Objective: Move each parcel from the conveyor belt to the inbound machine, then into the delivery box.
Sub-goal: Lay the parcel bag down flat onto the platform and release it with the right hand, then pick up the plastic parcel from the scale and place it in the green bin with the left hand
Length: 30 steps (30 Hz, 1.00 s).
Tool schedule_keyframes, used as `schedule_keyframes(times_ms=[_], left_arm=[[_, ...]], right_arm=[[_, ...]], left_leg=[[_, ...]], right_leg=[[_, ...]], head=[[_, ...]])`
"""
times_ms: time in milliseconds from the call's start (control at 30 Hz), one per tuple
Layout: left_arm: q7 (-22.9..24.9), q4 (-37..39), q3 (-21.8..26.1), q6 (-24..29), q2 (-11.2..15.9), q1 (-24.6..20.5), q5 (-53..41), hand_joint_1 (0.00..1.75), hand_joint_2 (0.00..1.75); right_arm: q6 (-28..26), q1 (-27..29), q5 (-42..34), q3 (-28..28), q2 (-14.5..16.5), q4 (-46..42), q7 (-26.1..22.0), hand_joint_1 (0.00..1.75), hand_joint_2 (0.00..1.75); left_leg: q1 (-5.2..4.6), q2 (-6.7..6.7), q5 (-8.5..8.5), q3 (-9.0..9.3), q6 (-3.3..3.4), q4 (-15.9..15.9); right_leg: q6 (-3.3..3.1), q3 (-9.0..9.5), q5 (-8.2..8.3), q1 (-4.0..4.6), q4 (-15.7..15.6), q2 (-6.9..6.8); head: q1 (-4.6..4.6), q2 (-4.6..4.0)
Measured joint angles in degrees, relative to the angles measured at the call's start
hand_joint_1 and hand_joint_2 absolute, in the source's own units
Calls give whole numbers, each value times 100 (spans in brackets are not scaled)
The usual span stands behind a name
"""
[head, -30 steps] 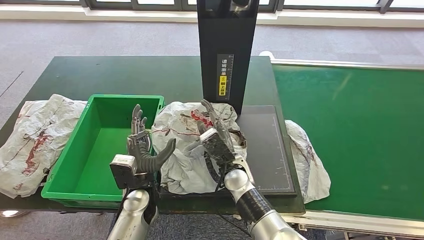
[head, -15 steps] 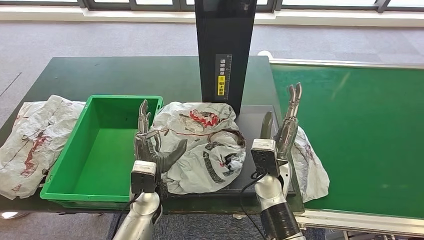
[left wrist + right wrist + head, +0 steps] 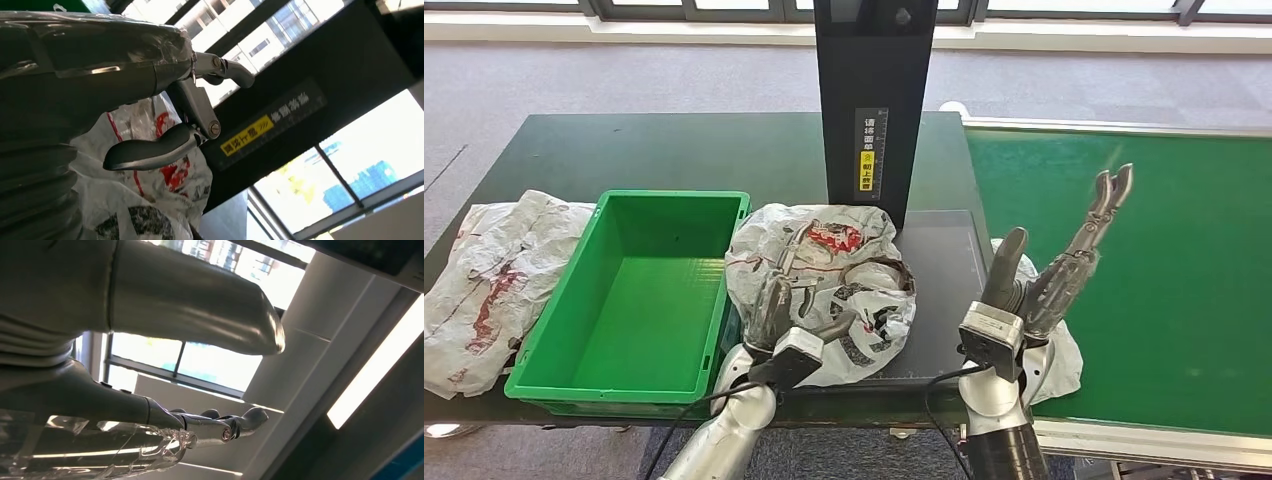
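- head view: left hand (image 3: pixel 776 305) moves w/ fingers spread above parcel (image 3: pixel 844 285), no grip yet
- delivery box (image 3: pixel 639 290) just left of it
- right hand (image 3: pixel 1049 275) open, farther off

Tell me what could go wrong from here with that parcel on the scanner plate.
The left hand is moving over the crumpled parcel alone; the soft bag could slip or sag on lifting. The green box rim sits close beside it, so the bag may snag there. The right hand hovers open above another parcel at the belt edge and might knock it.
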Motion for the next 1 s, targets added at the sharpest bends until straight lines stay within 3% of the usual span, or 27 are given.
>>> schedule_keyframes(times_ms=[200, 367, 700, 733, 867, 1000], left_arm=[[516, 1238, -8, -76, -214, -625, -682, 0, 175], [761, 1776, -34, -43, -305, -883, -914, 0, 175], [2023, 2873, -442, -106, -356, -1364, -2095, 0, 175], [2145, 2970, -511, -149, -356, -1410, -2172, 6, 175], [2585, 3302, -757, -375, -356, -1572, -2489, 175, 175], [3052, 3565, -978, -744, -353, -1739, -2965, 175, 175]], right_arm=[[-9, 35, 66, -4, -17, -196, 7, 0, 175], [-11, 39, 68, -9, -22, -220, 7, 0, 175], [-11, 33, -83, -20, -43, -216, 13, 0, 175], [-11, 34, -84, -23, -44, -215, 13, 0, 175], [-11, 37, -114, -45, -48, -215, 13, 0, 175], [-11, 37, -165, -56, -54, -213, 13, 0, 175]], left_leg=[[0, 1, 2, 2, -1, 1], [1, 4, 2, 2, -1, 0], [1, 3, 2, 0, -1, -2], [1, 3, 2, 0, -1, -1], [1, 3, 2, 1, -1, -2], [1, 1, 2, 5, -1, -2]], right_leg=[[1, 0, 6, 0, 0, 2], [-2, -1, 7, 2, 1, 6], [-2, 0, 7, 1, 1, 5], [-2, 0, 7, 1, 1, 5], [-2, 2, 7, 1, 1, 4], [-1, 9, 7, 1, 1, 0]], head=[[0, 1], [-1, 0], [0, -1], [0, 0], [-2, 0], [-1, 0]])
